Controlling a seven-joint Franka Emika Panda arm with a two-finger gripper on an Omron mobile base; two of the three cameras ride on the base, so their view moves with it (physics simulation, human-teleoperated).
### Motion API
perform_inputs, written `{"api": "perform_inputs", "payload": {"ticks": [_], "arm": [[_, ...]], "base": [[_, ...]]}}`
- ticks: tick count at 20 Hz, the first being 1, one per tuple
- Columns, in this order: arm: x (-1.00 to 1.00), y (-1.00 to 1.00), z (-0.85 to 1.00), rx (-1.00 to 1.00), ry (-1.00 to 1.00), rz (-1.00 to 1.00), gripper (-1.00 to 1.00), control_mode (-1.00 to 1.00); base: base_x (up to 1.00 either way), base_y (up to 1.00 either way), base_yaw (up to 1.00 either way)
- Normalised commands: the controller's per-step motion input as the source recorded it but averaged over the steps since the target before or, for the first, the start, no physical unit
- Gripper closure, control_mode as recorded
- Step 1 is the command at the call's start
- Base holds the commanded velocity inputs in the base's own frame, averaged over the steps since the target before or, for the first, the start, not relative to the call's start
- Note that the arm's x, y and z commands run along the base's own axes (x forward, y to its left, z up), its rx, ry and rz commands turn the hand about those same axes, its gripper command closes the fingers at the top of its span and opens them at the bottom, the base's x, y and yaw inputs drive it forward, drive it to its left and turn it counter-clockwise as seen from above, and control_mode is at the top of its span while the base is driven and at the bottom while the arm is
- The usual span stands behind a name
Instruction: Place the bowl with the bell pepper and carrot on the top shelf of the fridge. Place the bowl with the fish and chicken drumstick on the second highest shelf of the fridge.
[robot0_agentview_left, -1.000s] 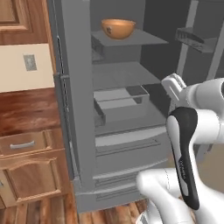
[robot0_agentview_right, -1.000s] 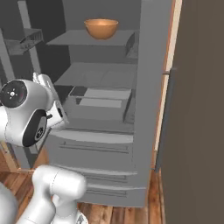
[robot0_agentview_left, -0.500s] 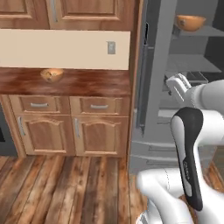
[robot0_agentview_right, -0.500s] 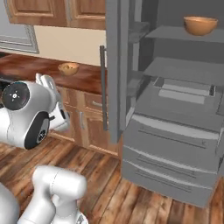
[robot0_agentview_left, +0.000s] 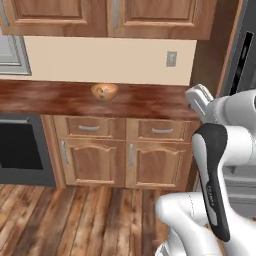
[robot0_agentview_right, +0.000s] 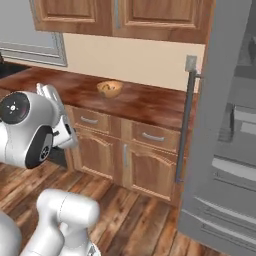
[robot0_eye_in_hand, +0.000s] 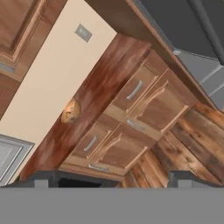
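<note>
Left base view shows the big white robot arm (robot0_agentview_left: 220, 165) folded up close to its body, with the dark band of its upper part standing almost straight up. The claw (robot0_eye_in_hand: 113, 177) sits at the top of that arm, and in the hand view its two small dark fingertips (robot0_eye_in_hand: 41, 178) stand far apart, so the claw is wide open and holds nothing.

The round orange-tan bowl (robot0_agentview_left: 104, 91) sits on the dark reddish-brown wooden counter (robot0_agentview_left: 60, 97), well away from the claw, off to its left and farther back toward the wall. In the hand view the same bowl (robot0_eye_in_hand: 71, 110) is far ahead of the fingertips, and the whole picture is tipped to one side. Small brown and pale lumps lie inside the bowl, but they are too small to tell what they are.

Brown wooden drawers and cupboard doors (robot0_agentview_left: 122, 157) are under the counter. A cream wall with a small grey switch plate (robot0_agentview_left: 171, 58) is behind the bowl. The grey fridge door (robot0_agentview_right: 222, 130) stands on the right side of the claw in the right base view.
</note>
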Motion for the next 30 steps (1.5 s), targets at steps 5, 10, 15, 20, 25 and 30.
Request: {"api": "perform_inputs", "payload": {"ticks": [5, 10, 15, 20, 25, 30], "arm": [[0.0, 0.0, 0.0, 0.0, 0.0, 0.0, -1.0, 1.0], [0.0, 0.0, 0.0, 0.0, 0.0, 0.0, -1.0, 1.0], [0.0, 0.0, 0.0, 0.0, 0.0, 0.0, -1.0, 1.0], [0.0, 0.0, 0.0, 0.0, 0.0, 0.0, -1.0, 1.0], [0.0, 0.0, 0.0, 0.0, 0.0, 0.0, -1.0, 1.0], [0.0, 0.0, 0.0, 0.0, 0.0, 0.0, -1.0, 1.0]], "base": [[1.0, 1.0, -0.38], [1.0, 0.62, -0.36], [0.94, 0.13, -0.13], [0.61, 0.54, 0.0], [0.84, 0.23, -0.01], [0.71, 0.13, -0.01]]}}
